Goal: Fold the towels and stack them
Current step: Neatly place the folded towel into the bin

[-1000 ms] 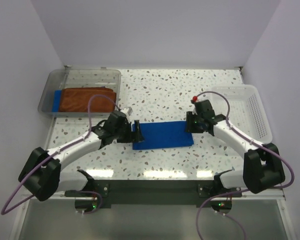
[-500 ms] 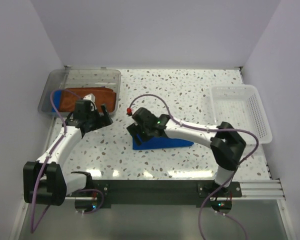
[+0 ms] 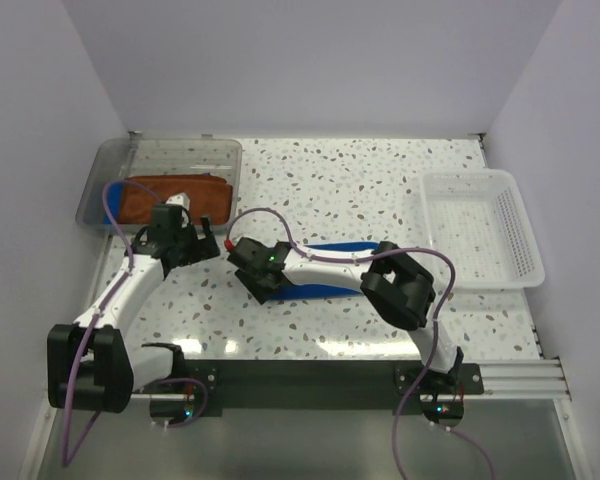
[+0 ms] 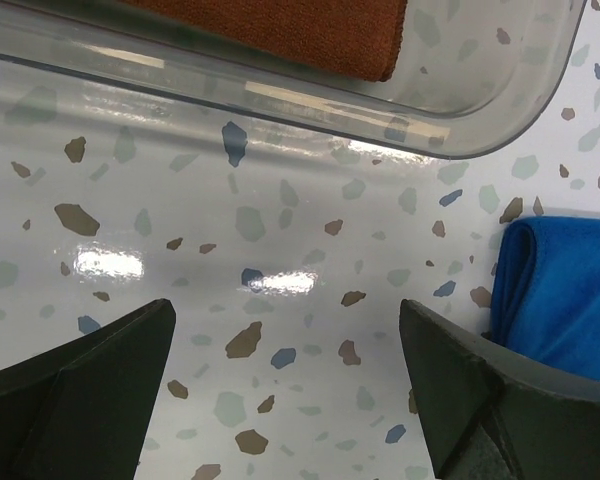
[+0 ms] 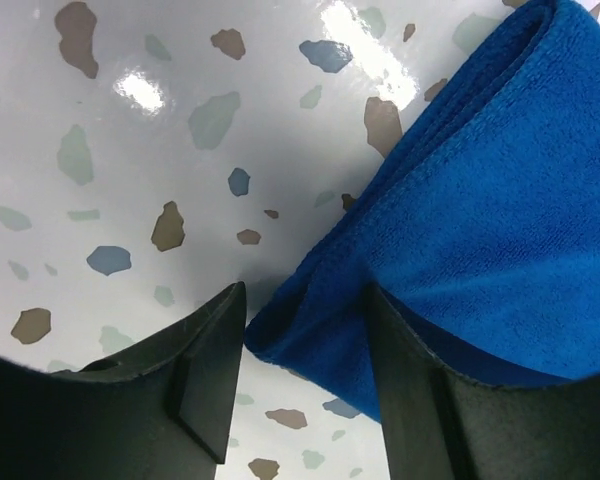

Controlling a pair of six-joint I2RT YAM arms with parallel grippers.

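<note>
Near the middle of the speckled table (image 3: 360, 180) lies one folded blue towel (image 5: 480, 200). The right gripper (image 5: 305, 290) has its two jaws partly spread, straddling the towel's corner without clamping it. One rust-brown towel (image 3: 150, 195) sits in the one clear tray (image 3: 170, 150) at far left. Just beside that tray hovers the left gripper (image 4: 285, 310), jaws spread wide. One white basket (image 3: 475, 178) stands far right.

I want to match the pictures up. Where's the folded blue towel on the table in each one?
Top external: the folded blue towel lies mid-table, near the front, partly under the right arm.
Left wrist: at the right edge.
Right wrist: fills the right side.
Shared landmark: the speckled tabletop under it.
</note>
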